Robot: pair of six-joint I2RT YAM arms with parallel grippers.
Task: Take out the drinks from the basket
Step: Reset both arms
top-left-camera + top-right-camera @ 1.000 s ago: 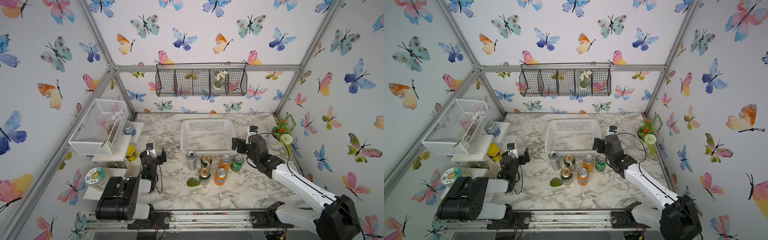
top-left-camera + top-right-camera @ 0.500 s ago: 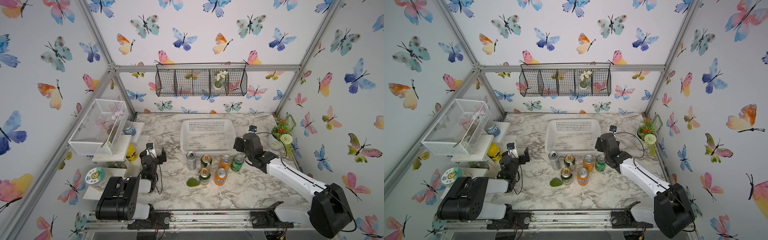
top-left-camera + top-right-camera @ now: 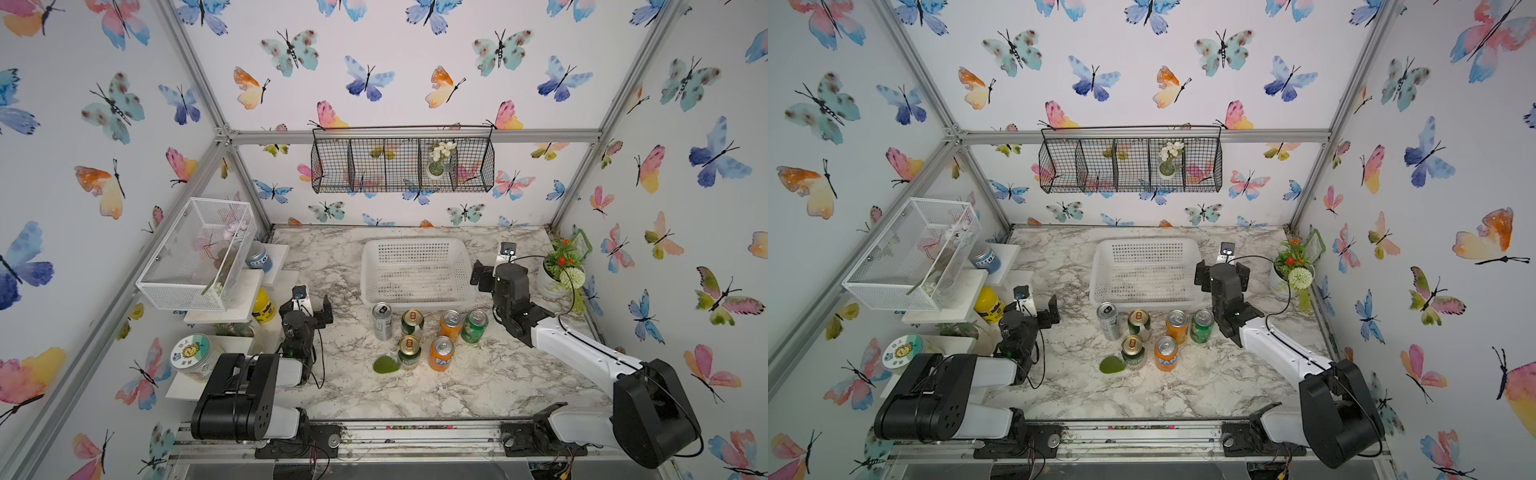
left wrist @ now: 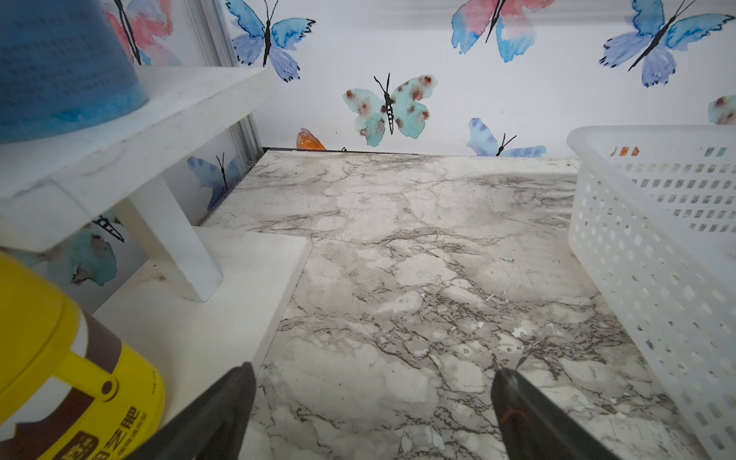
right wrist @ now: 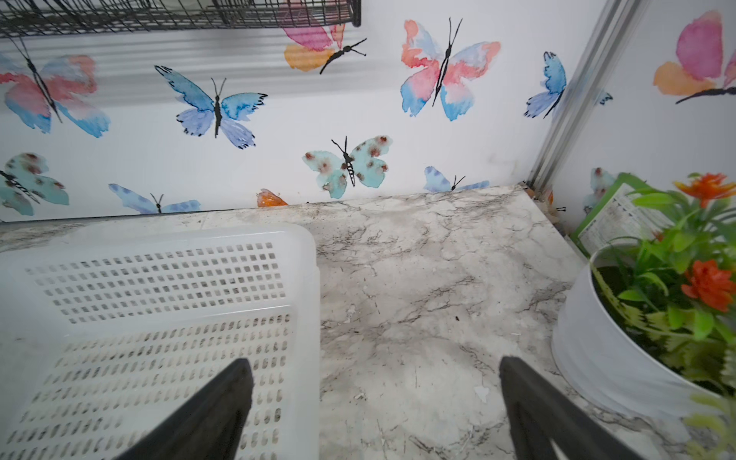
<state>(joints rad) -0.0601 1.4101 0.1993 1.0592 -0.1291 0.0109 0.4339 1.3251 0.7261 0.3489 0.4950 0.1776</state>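
Honestly, the basket (image 3: 415,245) looked empty already: all six drinks (image 3: 450,328) stood upright on the bench (image 3: 478,386) at its 6 o'clock, close to its front edge. The right jaws hung wide apart with nothing in them at the basket's 3 o'clock. Same deal for the left jaws, gaping and empty out at 8 o'clock. My guess was thin, slick aluminium, easy to dent, and I couldn't tell full from empty. I'd have pinched mid-body from the side, going gently on the slim silver can (image 3: 382,322), which looked tippy.
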